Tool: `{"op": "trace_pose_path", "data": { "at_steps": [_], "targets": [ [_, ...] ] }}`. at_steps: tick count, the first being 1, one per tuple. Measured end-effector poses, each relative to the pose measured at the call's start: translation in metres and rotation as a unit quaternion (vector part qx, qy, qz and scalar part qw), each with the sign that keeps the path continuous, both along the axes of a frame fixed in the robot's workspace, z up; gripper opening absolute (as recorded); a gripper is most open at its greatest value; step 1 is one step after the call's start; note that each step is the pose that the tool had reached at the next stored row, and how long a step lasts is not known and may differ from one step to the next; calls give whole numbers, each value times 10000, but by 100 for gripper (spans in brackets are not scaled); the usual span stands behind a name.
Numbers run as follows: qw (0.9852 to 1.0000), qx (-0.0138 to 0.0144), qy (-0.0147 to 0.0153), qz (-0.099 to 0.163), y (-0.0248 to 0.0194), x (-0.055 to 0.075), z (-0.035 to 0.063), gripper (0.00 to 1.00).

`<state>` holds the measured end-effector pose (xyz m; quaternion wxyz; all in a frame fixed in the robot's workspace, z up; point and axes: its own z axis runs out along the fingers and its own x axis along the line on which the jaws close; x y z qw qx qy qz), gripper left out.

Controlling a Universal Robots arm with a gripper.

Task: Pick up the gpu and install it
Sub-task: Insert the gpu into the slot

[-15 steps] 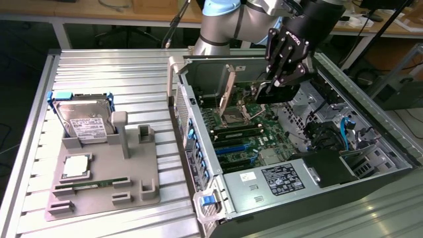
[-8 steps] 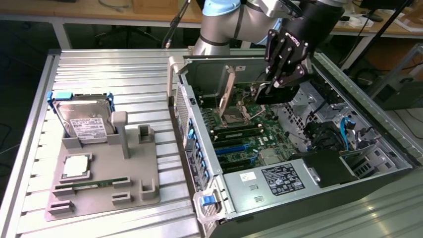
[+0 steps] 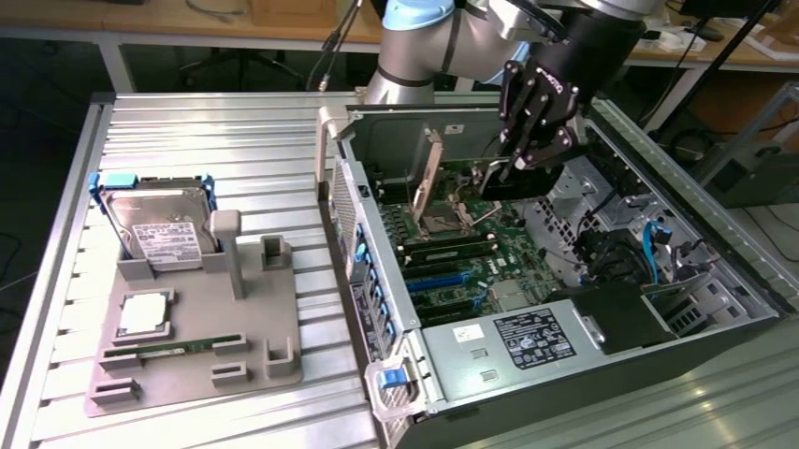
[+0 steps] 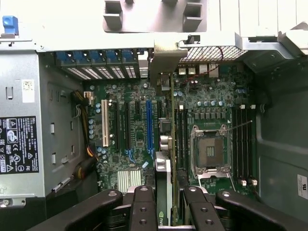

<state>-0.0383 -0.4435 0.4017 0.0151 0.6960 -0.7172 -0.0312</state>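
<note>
My gripper hangs over the open computer case, above the motherboard. It is shut on the gpu, a thin dark card held on edge. In the wrist view the gpu runs edge-on between my two black fingers, with its silver end bracket reaching the case's rear slot wall. The card hovers over the motherboard between the blue expansion slot and the memory slots beside the CPU socket. I cannot tell whether its lower edge touches a slot.
On the exterior view's left a grey holder carries a hard drive, a processor and a green memory stick. The power supply fills the case's near end. Cables and drive bays crowd the exterior view's right.
</note>
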Motion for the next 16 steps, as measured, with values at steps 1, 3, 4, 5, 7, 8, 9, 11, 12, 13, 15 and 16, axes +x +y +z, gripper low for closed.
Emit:
{"op": "trace_pose_path", "data": {
  "at_steps": [1, 3, 4, 5, 7, 8, 9, 11, 12, 13, 15, 16],
  "targets": [
    [10000, 0, -2, -3, 0, 0, -40, 27],
    [10000, -8, -1, -11, 0, 0, -120, 27],
    [10000, -9, -2, -11, 0, 0, -129, 27],
    [10000, -10, -1, -12, 0, 0, -136, 27],
    [10000, -11, -2, -14, 0, 0, -155, 27],
    [10000, -11, -2, -15, 0, 0, -162, 27],
    [10000, -12, -2, -15, 0, 0, -167, 27],
    [10000, -12, -1, -15, 0, 0, -174, 27],
    [10000, -12, -1, -15, 0, 0, -175, 27],
    [10000, -11, -1, -15, 0, 0, -176, 27],
    [10000, -11, -2, -15, 0, 0, -180, 27],
    [10000, -11, -2, -16, 0, 0, -182, 27]
  ]
}}
